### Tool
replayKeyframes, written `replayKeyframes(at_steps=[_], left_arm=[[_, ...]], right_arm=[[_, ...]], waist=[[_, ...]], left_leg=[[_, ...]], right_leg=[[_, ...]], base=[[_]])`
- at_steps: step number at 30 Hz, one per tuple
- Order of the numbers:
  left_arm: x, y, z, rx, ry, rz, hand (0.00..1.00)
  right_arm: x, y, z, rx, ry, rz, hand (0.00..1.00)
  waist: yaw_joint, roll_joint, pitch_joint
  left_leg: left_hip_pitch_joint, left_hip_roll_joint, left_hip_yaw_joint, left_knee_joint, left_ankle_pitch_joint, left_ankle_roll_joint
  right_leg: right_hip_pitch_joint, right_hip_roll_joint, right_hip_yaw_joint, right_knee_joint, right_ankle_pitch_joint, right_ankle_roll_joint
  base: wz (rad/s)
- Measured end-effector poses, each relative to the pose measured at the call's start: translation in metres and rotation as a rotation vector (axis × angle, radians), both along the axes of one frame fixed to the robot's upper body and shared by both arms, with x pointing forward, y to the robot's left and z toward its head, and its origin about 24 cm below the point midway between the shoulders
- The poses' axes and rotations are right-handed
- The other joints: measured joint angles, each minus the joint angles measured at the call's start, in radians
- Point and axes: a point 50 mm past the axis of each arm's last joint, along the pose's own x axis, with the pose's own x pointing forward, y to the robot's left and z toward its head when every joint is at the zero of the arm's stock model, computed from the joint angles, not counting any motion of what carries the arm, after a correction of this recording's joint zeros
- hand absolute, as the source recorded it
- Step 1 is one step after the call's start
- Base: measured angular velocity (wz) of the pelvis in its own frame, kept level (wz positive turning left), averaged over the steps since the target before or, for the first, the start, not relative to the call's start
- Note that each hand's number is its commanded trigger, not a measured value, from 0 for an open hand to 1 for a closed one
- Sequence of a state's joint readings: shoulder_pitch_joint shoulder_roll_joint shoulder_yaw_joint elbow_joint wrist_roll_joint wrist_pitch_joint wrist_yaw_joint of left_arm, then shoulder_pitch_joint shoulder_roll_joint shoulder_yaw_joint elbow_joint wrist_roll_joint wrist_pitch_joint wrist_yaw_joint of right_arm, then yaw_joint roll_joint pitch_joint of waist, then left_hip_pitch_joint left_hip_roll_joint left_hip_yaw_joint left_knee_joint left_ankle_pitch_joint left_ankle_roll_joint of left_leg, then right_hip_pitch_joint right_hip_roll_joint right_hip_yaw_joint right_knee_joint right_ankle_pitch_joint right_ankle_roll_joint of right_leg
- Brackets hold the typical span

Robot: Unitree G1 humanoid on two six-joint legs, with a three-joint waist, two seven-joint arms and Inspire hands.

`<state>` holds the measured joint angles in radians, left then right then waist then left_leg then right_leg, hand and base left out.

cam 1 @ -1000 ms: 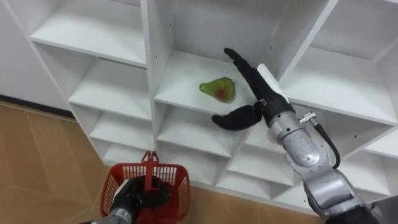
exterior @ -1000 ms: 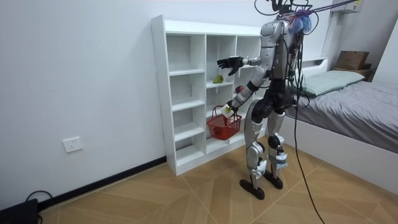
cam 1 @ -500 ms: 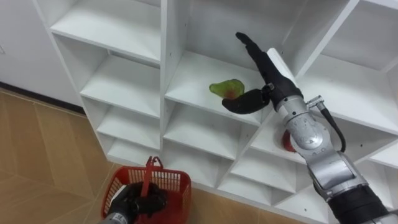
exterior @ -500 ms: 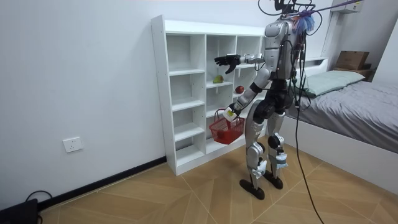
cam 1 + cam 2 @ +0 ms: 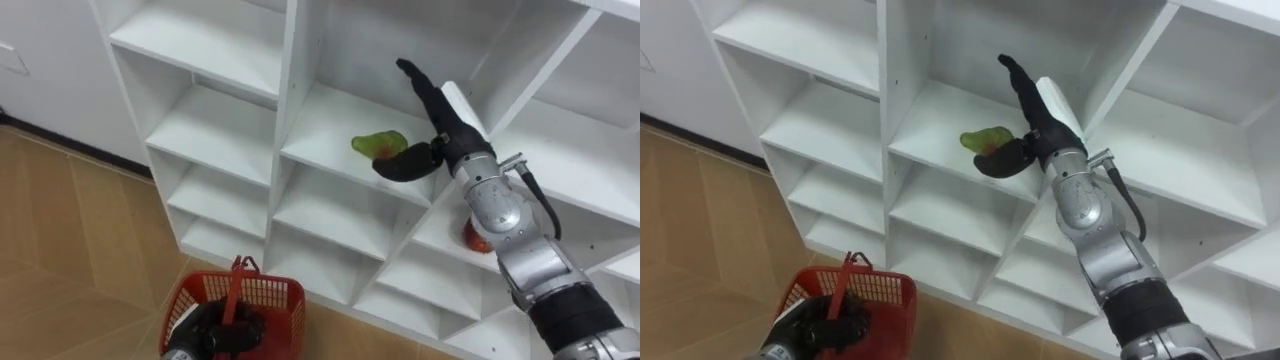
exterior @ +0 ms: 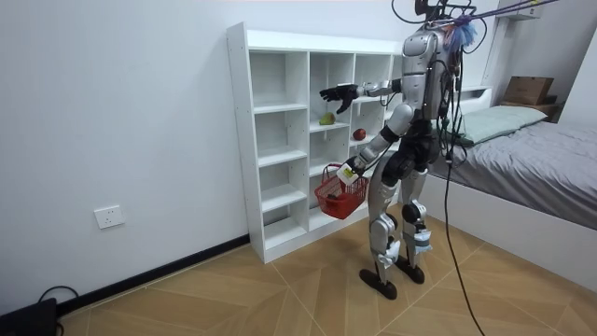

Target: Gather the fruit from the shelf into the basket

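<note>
Reaching into a middle compartment of the white, flat-boarded closet (image 5: 292, 60), the right hand (image 5: 447, 122) is released: its dark fingers are straight and its thumb bows just beside the pear (image 5: 375, 145); whether they touch is unclear. The pear, smooth and green with a reddish blush, lies on its side on that shelf board. A round red fruit (image 5: 470, 238) sits one compartment lower to the right, half behind the arm. Low down, the left hand (image 5: 215, 328) is clenched round the upright handle of a red plastic lattice basket (image 5: 275, 292).
</note>
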<state>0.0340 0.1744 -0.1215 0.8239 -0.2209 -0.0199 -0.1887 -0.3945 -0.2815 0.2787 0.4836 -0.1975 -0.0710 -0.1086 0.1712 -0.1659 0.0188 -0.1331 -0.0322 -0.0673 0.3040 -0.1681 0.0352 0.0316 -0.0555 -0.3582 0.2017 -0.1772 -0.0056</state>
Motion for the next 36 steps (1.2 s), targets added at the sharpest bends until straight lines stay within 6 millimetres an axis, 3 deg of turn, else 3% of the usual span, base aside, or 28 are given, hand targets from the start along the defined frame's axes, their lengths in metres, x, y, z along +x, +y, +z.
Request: replayKeyframes(at_steps=[8, 19, 27, 36], left_arm=[[-0.001, -0.002, -0.001, -0.007, 0.001, 0.002, 1.0], [-0.007, 0.0, -0.004, 0.032, 0.033, -0.04, 1.0], [-0.014, 0.001, -0.01, 0.045, 0.074, -0.058, 1.0], [-0.013, 0.001, -0.009, 0.042, 0.072, -0.064, 1.0]], right_arm=[[0.011, -0.003, 0.009, -0.001, -0.047, -0.027, 0.0], [0.016, -0.012, 0.001, -0.018, -0.012, -0.06, 0.0], [0.015, -0.019, -0.012, -0.037, 0.042, -0.088, 0.0], [0.021, -0.019, -0.002, -0.056, 0.008, -0.085, 0.0]], waist=[[0.004, 0.013, 0.0043], [0.024, 0.027, 0.0088], [0.02, 0.029, 0.0098], [0.009, 0.028, 0.0097]], left_leg=[[-0.054, 0.0, -0.002, 0.006, 0.01, 0.001], [-0.087, -0.003, -0.002, 0.0, 0.011, 0.003], [-0.096, -0.017, -0.019, -0.001, 0.014, 0.008], [-0.136, -0.019, -0.02, 0.002, 0.022, 0.013]], right_leg=[[-0.051, 0.0, -0.002, 0.004, 0.007, -0.003], [-0.087, -0.004, -0.001, 0.004, 0.007, -0.002], [-0.089, -0.013, -0.011, 0.003, 0.002, 0.005], [-0.137, -0.019, -0.014, 0.02, 0.003, 0.007]], base=[[0.0], [0.0], [0.09], [0.0]])
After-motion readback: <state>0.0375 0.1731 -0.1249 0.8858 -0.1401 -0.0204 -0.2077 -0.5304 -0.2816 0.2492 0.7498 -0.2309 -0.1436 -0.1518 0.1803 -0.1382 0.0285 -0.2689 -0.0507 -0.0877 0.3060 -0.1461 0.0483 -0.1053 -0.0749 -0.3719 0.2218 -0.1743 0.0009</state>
